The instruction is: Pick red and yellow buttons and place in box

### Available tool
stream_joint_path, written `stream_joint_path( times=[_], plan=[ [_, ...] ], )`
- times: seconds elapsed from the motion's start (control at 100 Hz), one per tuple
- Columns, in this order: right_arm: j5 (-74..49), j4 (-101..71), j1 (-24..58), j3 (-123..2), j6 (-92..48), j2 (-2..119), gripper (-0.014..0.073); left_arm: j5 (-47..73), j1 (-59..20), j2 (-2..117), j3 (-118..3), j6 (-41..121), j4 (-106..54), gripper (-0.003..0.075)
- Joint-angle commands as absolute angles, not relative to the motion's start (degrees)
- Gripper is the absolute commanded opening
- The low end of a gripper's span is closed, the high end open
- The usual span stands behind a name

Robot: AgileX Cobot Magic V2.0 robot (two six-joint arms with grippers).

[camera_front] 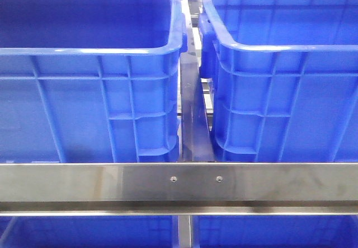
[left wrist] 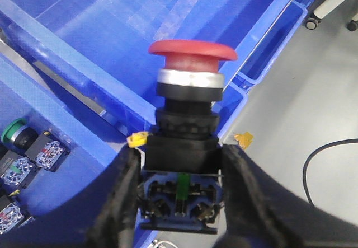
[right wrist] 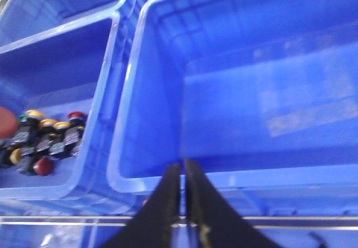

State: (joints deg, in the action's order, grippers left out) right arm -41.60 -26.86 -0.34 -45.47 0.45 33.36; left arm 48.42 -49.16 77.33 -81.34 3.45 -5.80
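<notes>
- Red, glossy and mushroom-shaped, the cap of the red button (left wrist: 192, 51) sits on a silver collar and a ribbed black body.
- The left gripper (left wrist: 180, 195) grasps the button's black base between its rough, dark fingers (left wrist: 118, 203), above the smooth floor of a blue crate (left wrist: 100, 24).
- The right gripper (right wrist: 182, 200) is clenched with nothing between its tapered fingers, above an empty crate (right wrist: 235, 91).
- Yellow buttons (right wrist: 47, 124) lie among others in the neighbouring crate (right wrist: 50, 80).
- A brushed steel rail (camera_front: 179, 183) crosses in front of two ribbed plastic crates (camera_front: 89, 91).
</notes>
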Motion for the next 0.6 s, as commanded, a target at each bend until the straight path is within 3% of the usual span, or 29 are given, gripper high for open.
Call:
stream_joint_path(
  times=[0.0,0.08,0.15,0.29,0.59],
  plan=[
    [-38.06,-31.49,-0.42,-47.55,-0.57,35.23,0.0253,44.55,-49.65,75.37,-83.17,3.45,-6.36,-0.0019],
    [-37.93,-33.68,-0.42,-47.55,-0.57,35.9,0.0391,44.55,-49.65,75.37,-83.17,3.45,-6.36,-0.0019],
    [-37.48,-36.48,-0.42,-47.55,-0.57,36.13,0.0449,44.55,-49.65,75.37,-83.17,3.45,-6.36,-0.0019],
    [-37.35,-45.53,-0.42,-47.55,-5.32,37.6,0.0456,44.55,-49.65,75.37,-83.17,3.45,-6.36,-0.0019],
    [-44.74,-75.81,-0.42,-47.55,-29.87,47.75,0.0456,44.55,-49.65,75.37,-83.17,3.45,-6.36,-0.0019]
  ],
)
